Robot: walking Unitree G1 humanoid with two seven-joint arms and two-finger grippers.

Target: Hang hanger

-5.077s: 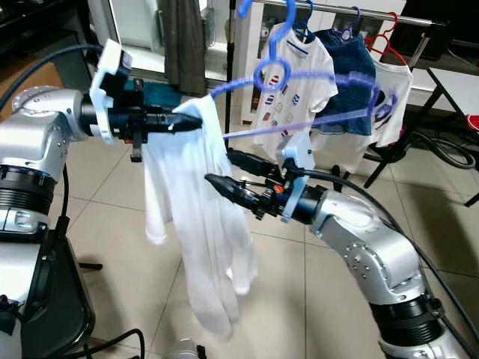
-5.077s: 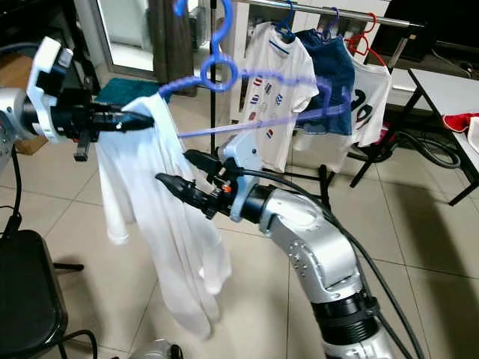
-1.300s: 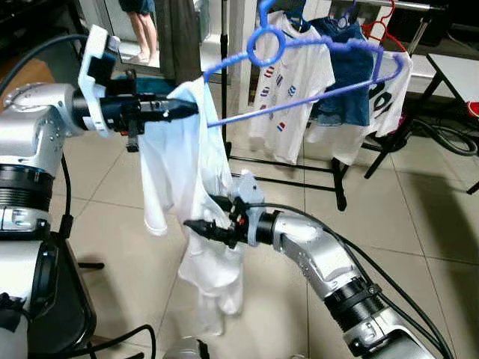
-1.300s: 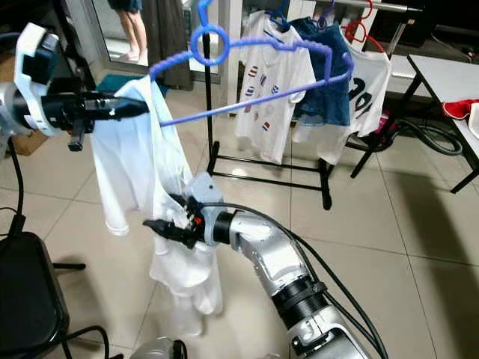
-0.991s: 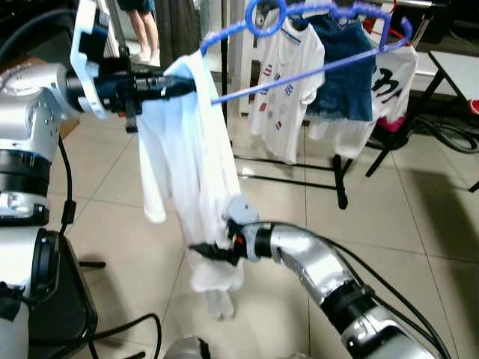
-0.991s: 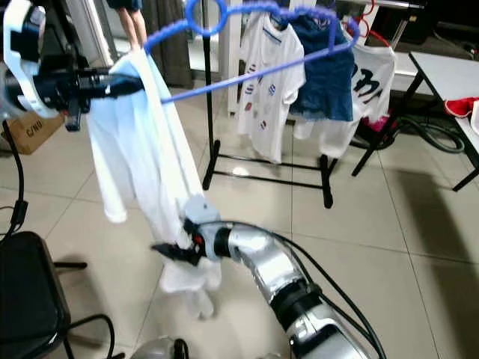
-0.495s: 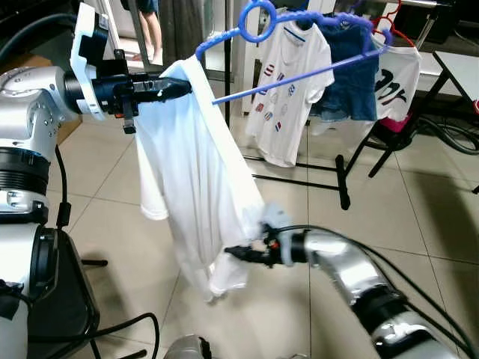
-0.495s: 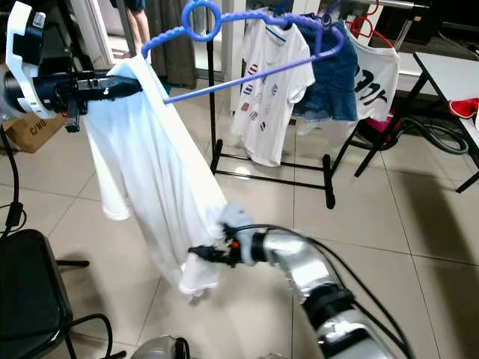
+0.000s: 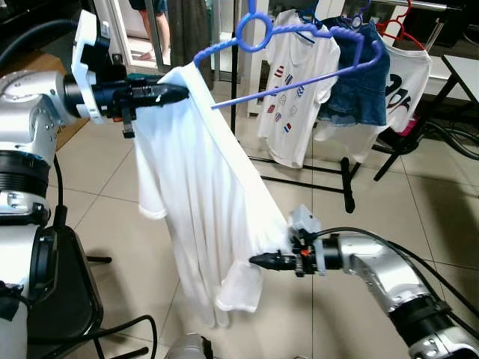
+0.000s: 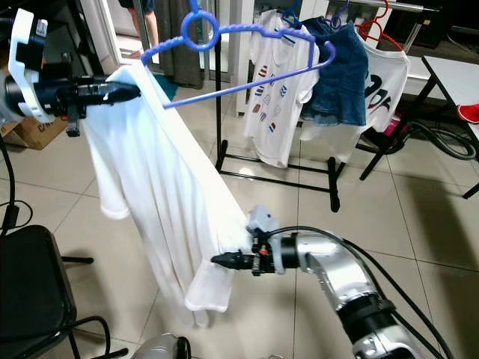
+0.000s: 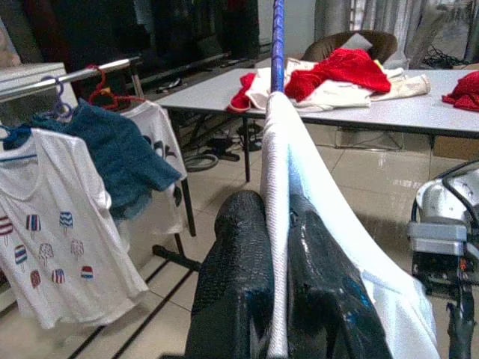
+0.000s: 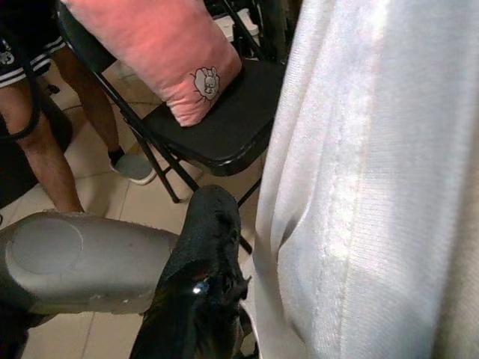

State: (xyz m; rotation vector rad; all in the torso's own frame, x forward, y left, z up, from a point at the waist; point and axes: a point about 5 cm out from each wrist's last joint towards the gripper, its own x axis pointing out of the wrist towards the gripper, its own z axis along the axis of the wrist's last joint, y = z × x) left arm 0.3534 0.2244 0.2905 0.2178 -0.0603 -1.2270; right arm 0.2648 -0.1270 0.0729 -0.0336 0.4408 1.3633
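Observation:
A white shirt (image 9: 202, 202) hangs from one end of a blue plastic hanger (image 9: 299, 52) held high in the air. My left gripper (image 9: 176, 91) is shut on the shirt's shoulder where it lies over that hanger end; in the left wrist view the fabric (image 11: 278, 224) is pinched between both black fingers, with the blue rod (image 11: 278, 45) running on beyond them. My right gripper (image 9: 258, 260) is low, shut on the shirt's other shoulder and holding it out to the right. In the right wrist view one finger (image 12: 206, 247) lies against the cloth (image 12: 359, 187).
A clothes rack (image 9: 404, 6) stands behind with a printed white t-shirt (image 9: 292, 97), a blue denim garment (image 9: 359, 82) and a white top (image 9: 410, 82). A black chair (image 10: 30, 292) is at lower left. A person's legs (image 9: 161, 22) stand at the back. A white table (image 10: 456, 82) is at right.
My right gripper has drawn the shirt's other shoulder out to the right, spreading the cloth. The left gripper keeps its hold on the hanger end; the view has shifted a little.

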